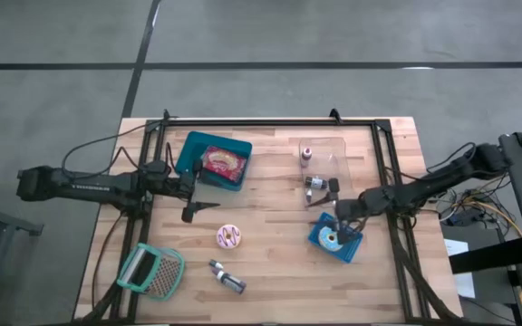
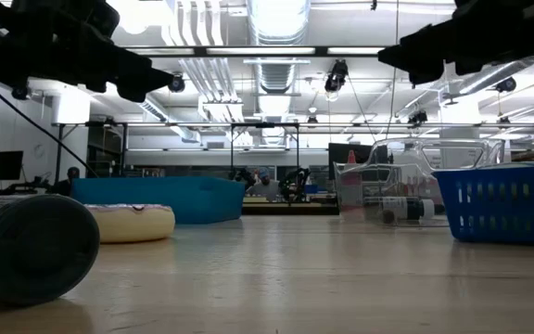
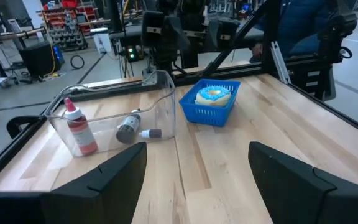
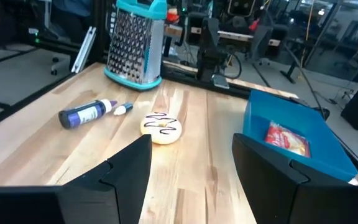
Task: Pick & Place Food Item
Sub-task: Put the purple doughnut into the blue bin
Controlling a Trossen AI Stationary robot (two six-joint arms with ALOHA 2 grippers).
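Both fingers part open | left fingers (image 3: 126, 180) empty | right fingers (image 4: 129, 174) empty

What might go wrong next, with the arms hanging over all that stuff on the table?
Two risks stand out.
1. The open right gripper sits right above the small blue basket holding a frosted donut; coming down carelessly, it might clip the rim and tip the basket.
2. The purple bottle lies on its side near the white donut; a nudge may roll it away.

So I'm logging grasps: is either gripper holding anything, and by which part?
Nothing is held. The left gripper and the right gripper are both open and empty.
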